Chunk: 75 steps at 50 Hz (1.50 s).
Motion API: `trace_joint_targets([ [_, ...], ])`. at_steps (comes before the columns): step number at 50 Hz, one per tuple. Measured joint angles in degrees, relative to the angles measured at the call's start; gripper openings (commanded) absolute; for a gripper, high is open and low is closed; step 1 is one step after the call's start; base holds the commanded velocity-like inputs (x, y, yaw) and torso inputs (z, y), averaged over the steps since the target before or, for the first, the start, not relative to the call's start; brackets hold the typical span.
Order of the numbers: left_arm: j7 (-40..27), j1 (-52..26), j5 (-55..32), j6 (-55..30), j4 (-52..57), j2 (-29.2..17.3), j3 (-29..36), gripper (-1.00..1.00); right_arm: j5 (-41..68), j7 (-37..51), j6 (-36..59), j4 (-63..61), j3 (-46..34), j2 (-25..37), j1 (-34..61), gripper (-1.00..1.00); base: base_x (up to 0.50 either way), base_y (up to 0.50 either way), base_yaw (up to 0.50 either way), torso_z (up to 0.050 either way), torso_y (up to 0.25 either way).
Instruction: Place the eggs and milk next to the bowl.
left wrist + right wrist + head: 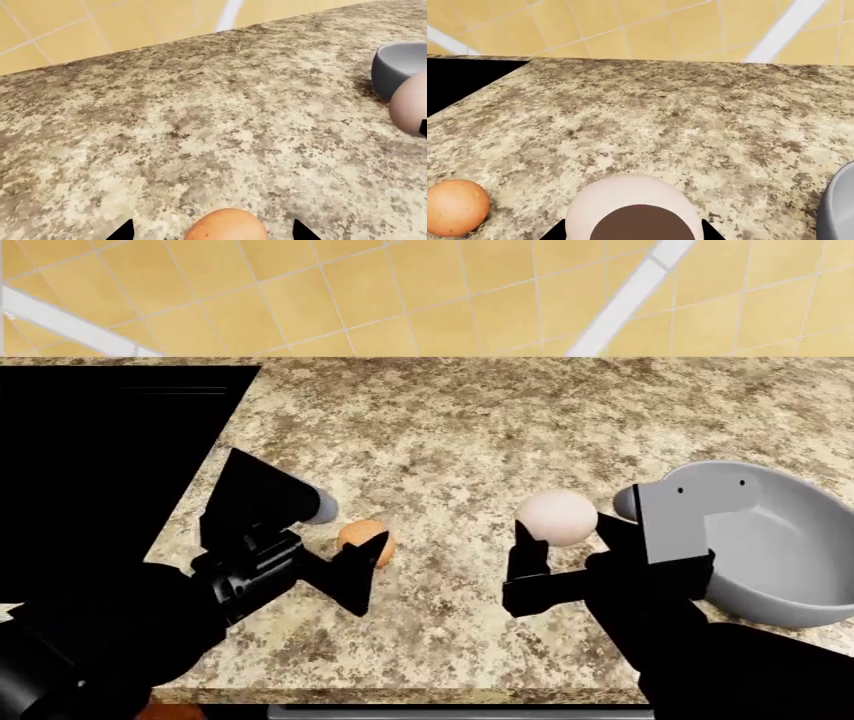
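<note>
My right gripper (551, 540) clamped on pale egg (557, 517), held just left of bowl (781, 540), bowl on counter (454, 430). My left gripper (363, 558) straddles orange egg (363, 540), fingers either side (grip contact unclear), farther left of bowl. Right arm nearer bowl; I judge short rightward carry next. Milk not in view.

counter (534, 420): mottled tan, beige, brown speckle | wall (400, 290): yellow-orange tiles, pale grout, white stripes | bowl (787, 540): plain matte grey | eggs: one orange-brown (363, 539), one pale pinkish-white (558, 517) | grippers: black, left (350, 565), right (525, 575)
</note>
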Motion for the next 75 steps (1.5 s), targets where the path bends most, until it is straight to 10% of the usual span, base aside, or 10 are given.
trace_joint_targets([
  [58, 4.16, -0.15, 6.17, 6.38, -8.7, -1.21, 11.38, 1.0, -0.72, -0.47, -2.31, -0.76, -1.0, 1.08, -1.1, -1.0, 0.0, 0.0, 0.0, 0.0, 0.0],
  [59, 4.24, -0.15, 6.22, 6.58, -8.82, -1.2, 11.46, -1.0, -0.73, -0.49, -2.34, -0.78, -1.03, 1.11, -1.11, -1.0, 0.0, 0.0, 0.0, 0.0, 0.0],
  [75, 4.88, 1.3, 6.09, 8.62, -7.78, -1.61, 10.88, -1.0, -1.22, -1.13, -2.96, -0.89, -1.56, 1.35, -1.2, -1.0, 0.0, 0.0, 0.0, 0.0, 0.0],
])
